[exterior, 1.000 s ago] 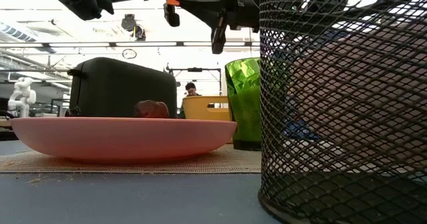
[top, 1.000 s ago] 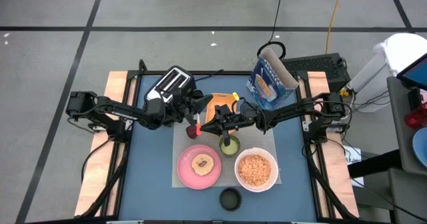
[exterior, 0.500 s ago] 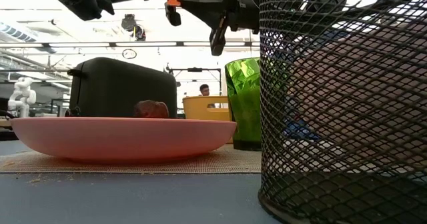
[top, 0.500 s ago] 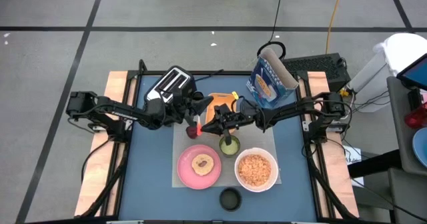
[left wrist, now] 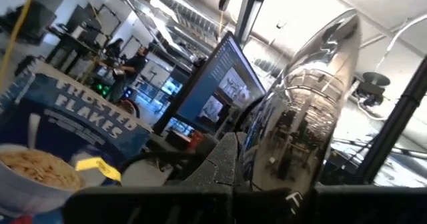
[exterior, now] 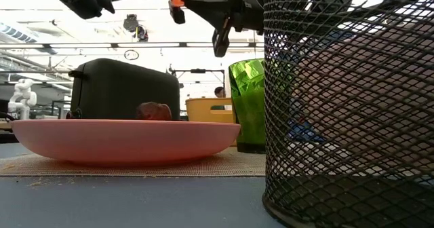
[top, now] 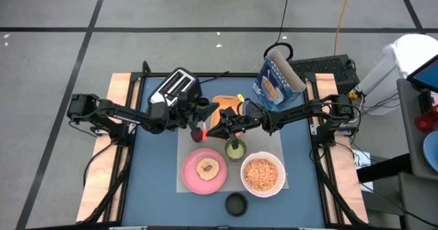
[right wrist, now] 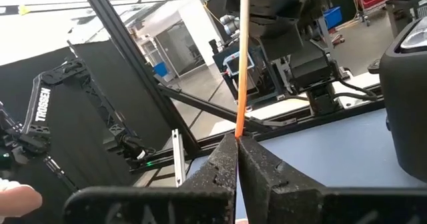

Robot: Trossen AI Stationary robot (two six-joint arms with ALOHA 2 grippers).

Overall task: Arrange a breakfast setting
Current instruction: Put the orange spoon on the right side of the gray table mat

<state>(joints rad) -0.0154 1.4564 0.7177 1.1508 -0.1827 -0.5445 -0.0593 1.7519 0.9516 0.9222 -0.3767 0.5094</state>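
With plate [top: 204, 171], bowl [top: 263, 175] and cup [top: 235, 148] set, both closed grippers, left gripper [top: 202, 111] and right gripper [top: 217, 128], hold the spoon [top: 229, 107], not yet placed.

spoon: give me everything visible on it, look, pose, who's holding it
The spoon has a shiny metal bowl and a thin red-orange handle. It is held off the table, above the mat between the toaster and the orange tray. The left gripper is shut on the metal end, its bowl mirroring the room; the right gripper is shut on the handle, which runs straight up from between its fingers. Nothing else touches it.
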